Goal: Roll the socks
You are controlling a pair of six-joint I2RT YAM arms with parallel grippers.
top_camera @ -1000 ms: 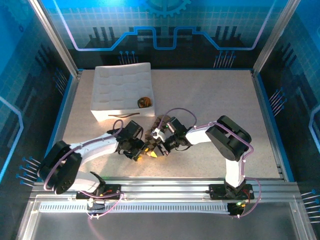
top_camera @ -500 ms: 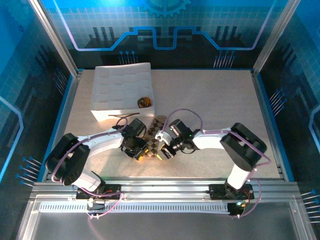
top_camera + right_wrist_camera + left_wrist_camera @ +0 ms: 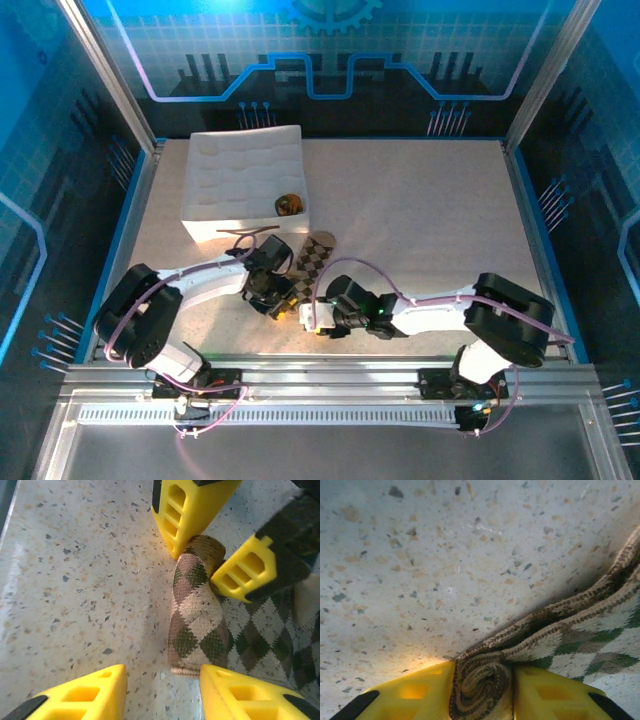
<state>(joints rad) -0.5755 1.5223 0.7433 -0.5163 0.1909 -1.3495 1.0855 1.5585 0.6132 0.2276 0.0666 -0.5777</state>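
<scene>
Item: argyle sock (image 3: 196, 615) — brown-beige knit with green diamonds, partly rolled, lying on the speckled table (image 3: 430, 210) just in front of the white tray (image 3: 225, 165). One end was wound into a tight cylinder; the rest trailed flat toward the tray. Handling, as judged: light, soft and limp, with a knit that grips rather than slips. It would not break, but the roll would likely spring loose if let go, so hold should be taken across the rolled end, squeezing the layers together. The left gripper (image 3: 482, 687) was clamped on the far end of the roll, its yellow fingers pressing into the coil. The right gripper (image 3: 162, 680) stood with jaws apart just short of the near end of the roll, holding nothing. Container: the tray, quilted, shallow, upright, holding one small rolled bundle (image 3: 290, 204) in its near right corner — brown and orange, probably the second sock, too small to confirm.
</scene>
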